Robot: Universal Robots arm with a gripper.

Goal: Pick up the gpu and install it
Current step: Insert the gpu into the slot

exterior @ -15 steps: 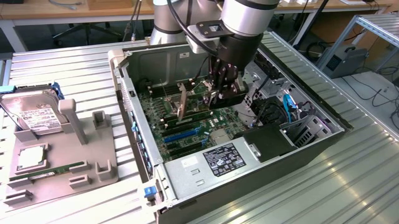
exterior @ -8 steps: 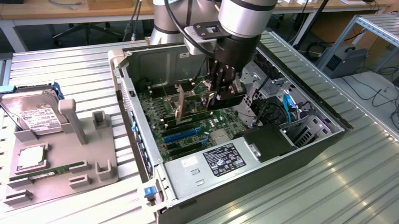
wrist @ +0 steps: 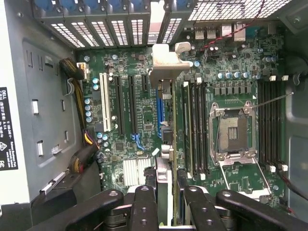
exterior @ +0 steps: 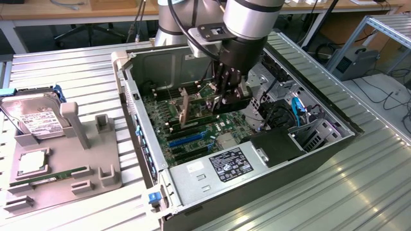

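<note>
Inside the open computer case (exterior: 192, 178), jaws clamp the gpu (exterior: 202, 108) edge-on above the motherboard (wrist: 139, 139).

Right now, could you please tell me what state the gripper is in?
Gripper: closed on the gpu, holding it upright inside the computer case, over the motherboard.

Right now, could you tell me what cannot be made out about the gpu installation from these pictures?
- Exterior view: the gpu's lower edge sits among motherboard parts; seated or not is unclear.
- Wrist view: the gpu is edge-on; its fan face is hidden.
- Both views: the end effector fingers overlap the card, hiding the contact points.
</note>
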